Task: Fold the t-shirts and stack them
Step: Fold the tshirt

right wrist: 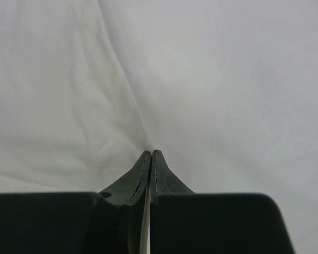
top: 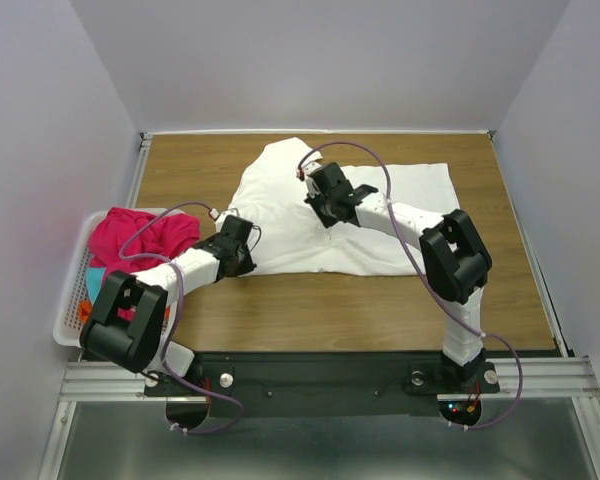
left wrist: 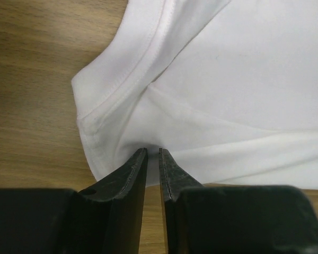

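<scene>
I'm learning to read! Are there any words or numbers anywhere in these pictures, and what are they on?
None: no words, numbers or signs can be read on the white t-shirt, the pink t-shirt or the basket.

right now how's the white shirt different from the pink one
The white shirt lies spread on the table; the pink shirt sits bunched in the basket. The white shirt shows far more area than the pink shirt. The left claw and right claw pinch the white shirt; neither touches the pink shirt. Both are soft cloth.
</scene>
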Controlling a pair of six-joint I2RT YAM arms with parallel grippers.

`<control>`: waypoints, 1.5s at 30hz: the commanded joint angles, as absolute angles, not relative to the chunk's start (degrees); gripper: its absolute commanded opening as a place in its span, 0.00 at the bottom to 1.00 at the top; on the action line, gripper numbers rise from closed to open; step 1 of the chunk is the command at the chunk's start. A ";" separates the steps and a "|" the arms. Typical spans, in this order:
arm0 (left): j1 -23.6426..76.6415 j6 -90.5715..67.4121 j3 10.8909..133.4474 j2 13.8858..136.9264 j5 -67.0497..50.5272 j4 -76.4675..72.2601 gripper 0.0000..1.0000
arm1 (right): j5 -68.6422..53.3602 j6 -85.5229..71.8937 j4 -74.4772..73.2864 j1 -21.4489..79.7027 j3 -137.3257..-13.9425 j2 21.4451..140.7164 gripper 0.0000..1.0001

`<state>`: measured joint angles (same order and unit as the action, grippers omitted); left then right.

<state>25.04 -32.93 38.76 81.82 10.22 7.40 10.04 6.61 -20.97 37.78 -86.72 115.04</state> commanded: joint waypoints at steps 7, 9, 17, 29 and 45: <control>21.18 -33.49 35.07 76.12 10.90 18.02 0.28 | 15.02 5.36 -19.34 34.19 -91.40 115.92 0.24; 21.18 -33.66 35.33 76.11 10.99 18.54 0.28 | 17.22 4.40 -19.34 34.19 -92.37 116.28 0.34; 21.09 -32.88 39.02 71.99 11.87 20.74 0.64 | 22.33 -6.13 -22.75 25.77 -81.16 104.25 0.53; 22.59 -30.32 45.88 72.33 6.86 17.85 0.76 | 12.49 -22.67 -29.62 -3.94 -62.85 89.04 0.49; 14.51 -35.32 31.65 76.38 3.87 10.72 0.51 | 8.26 -34.62 -23.65 -19.06 -48.44 89.83 0.41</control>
